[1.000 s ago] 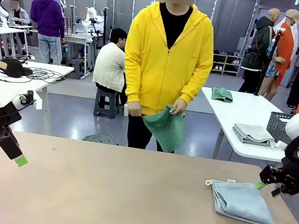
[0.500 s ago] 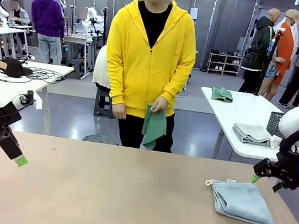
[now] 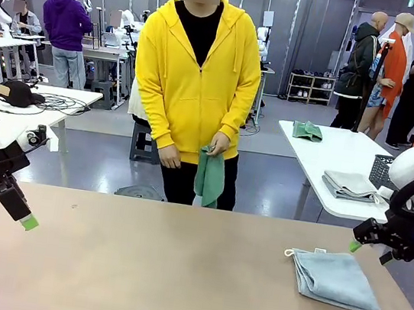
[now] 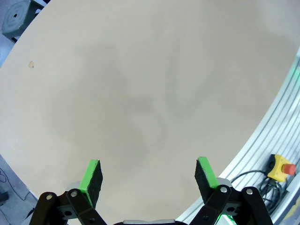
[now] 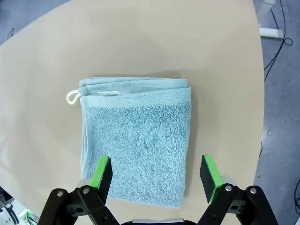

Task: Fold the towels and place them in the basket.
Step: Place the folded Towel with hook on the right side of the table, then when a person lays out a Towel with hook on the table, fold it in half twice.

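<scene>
Fold judged done on the grey-blue towel: soft terry, squared, white corner loop, flat at the right end of the table. My right gripper hangs over it, jaws wide, empty; my left gripper likewise at the table's left. The sea-green towel hangs limp from the person's hand beyond the table's far edge. Next move calls for pinching all layers.

The folded towel is pale grey-blue with a white loop, lying on a plain beige counter. The person's hoodie is bright yellow, and the hanging towel is sea-green
</scene>
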Controlling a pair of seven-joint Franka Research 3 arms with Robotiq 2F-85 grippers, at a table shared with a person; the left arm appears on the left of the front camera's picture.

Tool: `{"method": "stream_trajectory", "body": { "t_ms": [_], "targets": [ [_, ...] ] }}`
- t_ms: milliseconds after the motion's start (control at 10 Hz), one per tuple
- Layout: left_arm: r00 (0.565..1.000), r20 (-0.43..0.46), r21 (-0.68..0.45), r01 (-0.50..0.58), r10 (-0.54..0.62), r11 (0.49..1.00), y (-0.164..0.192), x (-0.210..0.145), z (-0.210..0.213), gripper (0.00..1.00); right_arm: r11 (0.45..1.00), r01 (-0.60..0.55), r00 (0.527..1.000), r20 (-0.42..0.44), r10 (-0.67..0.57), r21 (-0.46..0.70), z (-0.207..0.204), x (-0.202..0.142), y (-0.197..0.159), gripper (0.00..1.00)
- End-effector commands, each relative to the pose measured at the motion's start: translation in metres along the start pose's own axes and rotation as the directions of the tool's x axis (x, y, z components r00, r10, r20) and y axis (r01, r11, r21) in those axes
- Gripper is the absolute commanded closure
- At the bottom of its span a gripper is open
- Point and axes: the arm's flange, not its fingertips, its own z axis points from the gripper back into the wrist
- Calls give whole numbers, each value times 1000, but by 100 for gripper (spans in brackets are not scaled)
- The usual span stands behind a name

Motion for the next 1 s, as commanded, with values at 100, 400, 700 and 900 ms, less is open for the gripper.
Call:
{"method": "stream_trajectory", "body": {
  "t_ms": [100, 400, 700, 900],
  "targets": [
    [1000, -7, 15, -9, 9, 1000, 0, 1, 0, 0, 1000, -2, 1000, 0, 2, 15, 3, 0, -1, 6],
    [1000, -7, 15, -9, 9, 1000, 0, 1, 0, 0, 1000, -2, 1000, 0, 2, 15, 3, 0, -1, 6],
    [1000, -7, 15, -9, 9, 1000, 0, 1, 0, 0, 1000, -2, 1000, 0, 2, 15, 3, 0, -1, 6],
    [1000, 13, -44, 28, -28, 999, 9, 9, 12, 0, 995, -99, 993, 58, 98, -2, 28, -3, 15, 6]
  ]
}}
